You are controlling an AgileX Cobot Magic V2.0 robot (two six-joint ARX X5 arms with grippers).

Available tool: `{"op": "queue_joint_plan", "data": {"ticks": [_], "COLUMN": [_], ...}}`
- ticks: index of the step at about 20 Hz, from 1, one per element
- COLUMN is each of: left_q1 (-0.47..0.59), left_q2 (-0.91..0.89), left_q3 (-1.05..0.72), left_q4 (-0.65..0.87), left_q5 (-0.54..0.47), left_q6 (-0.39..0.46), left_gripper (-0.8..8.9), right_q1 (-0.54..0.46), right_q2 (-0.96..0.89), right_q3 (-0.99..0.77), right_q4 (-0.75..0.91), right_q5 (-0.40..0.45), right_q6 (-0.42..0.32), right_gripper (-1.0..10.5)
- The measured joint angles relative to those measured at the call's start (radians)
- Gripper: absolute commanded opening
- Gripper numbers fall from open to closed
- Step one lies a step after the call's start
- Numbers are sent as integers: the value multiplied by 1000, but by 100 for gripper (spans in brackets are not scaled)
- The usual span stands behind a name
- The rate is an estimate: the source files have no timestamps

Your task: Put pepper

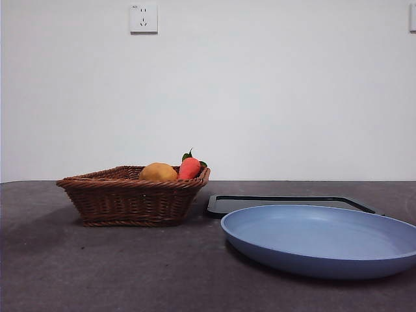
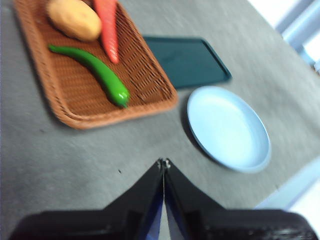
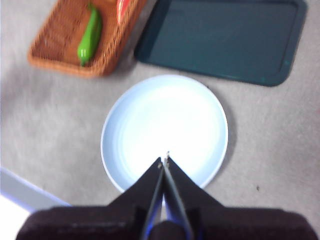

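Observation:
The green pepper [image 2: 95, 72] lies in the brown wicker basket [image 2: 65, 102], beside a tan potato [image 2: 74, 19] and a red-orange carrot [image 2: 107, 30]. It also shows in the right wrist view [image 3: 89, 36]. In the front view the basket [image 1: 130, 198] hides the pepper. My left gripper [image 2: 163, 163] is shut and empty above the bare table, apart from the basket. My right gripper [image 3: 165, 159] is shut and empty above the light blue plate [image 3: 130, 130]. Neither arm shows in the front view.
A dark green tray [image 3: 225, 40] lies behind the blue plate [image 1: 318, 237] and to the right of the basket. The potato [image 1: 158, 172] and the carrot [image 1: 189, 168] stick up over the basket rim. The table edge is near the plate [image 2: 227, 127].

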Motion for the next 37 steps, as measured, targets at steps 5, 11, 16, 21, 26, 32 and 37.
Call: {"op": "queue_joint_plan", "data": {"ticks": [5, 11, 16, 21, 26, 32, 37], "left_q1": [-1, -1, -1, -1, -1, -1, -1], "left_q2": [1, 1, 1, 1, 1, 1, 1], "left_q3": [2, 2, 2, 2, 2, 2, 2], "left_q4": [15, 18, 19, 22, 23, 23, 23], "left_q5": [1, 1, 4, 50, 55, 55, 55], "left_q6": [24, 28, 28, 27, 27, 27, 27], "left_gripper": [329, 389, 389, 389, 389, 389, 389], "right_q1": [0, 0, 0, 0, 0, 0, 7], "right_q2": [-1, 5, 80, 257, 467, 672, 779], "right_q3": [0, 0, 1, 1, 1, 1, 2], "right_q4": [-6, -30, -29, 18, 109, 190, 234], "right_q5": [0, 3, 4, 3, 29, 56, 56], "right_q6": [-27, 3, 3, 6, 6, -15, -26], "right_gripper": [214, 327, 325, 325, 324, 323, 280]}}
